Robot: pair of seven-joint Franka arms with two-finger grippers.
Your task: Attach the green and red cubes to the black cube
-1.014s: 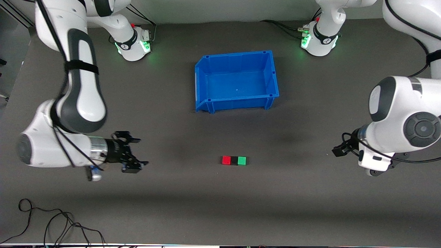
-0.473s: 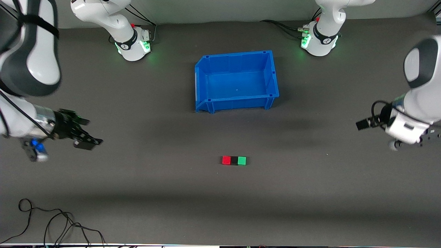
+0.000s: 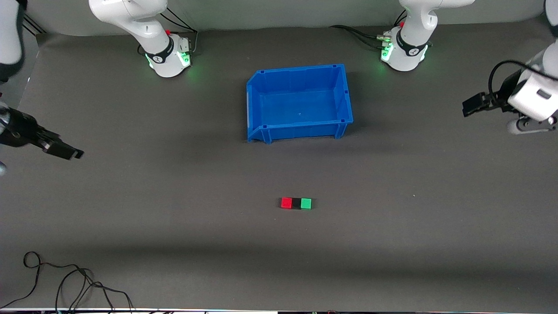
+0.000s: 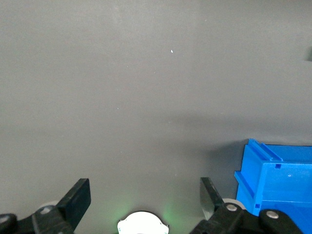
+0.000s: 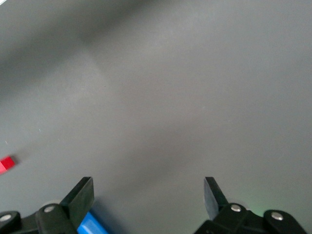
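The red cube (image 3: 286,203), black cube (image 3: 296,203) and green cube (image 3: 306,203) sit in one touching row on the grey mat, black in the middle, nearer to the front camera than the blue bin (image 3: 257,102). The red cube also shows at the edge of the right wrist view (image 5: 7,164). My right gripper (image 3: 65,151) is open and empty at the right arm's end of the table. My left gripper (image 3: 473,104) is open and empty at the left arm's end. Both are well away from the cubes. Their open fingers show in the left wrist view (image 4: 145,197) and the right wrist view (image 5: 147,192).
The empty blue bin, also in the left wrist view (image 4: 278,180), stands between the two arm bases (image 3: 168,54) (image 3: 403,50). A loose black cable (image 3: 65,283) lies at the table's front corner at the right arm's end.
Both arms have pulled back from the cube row toward their own ends of the table and toward the bases. The three cubes have not moved.
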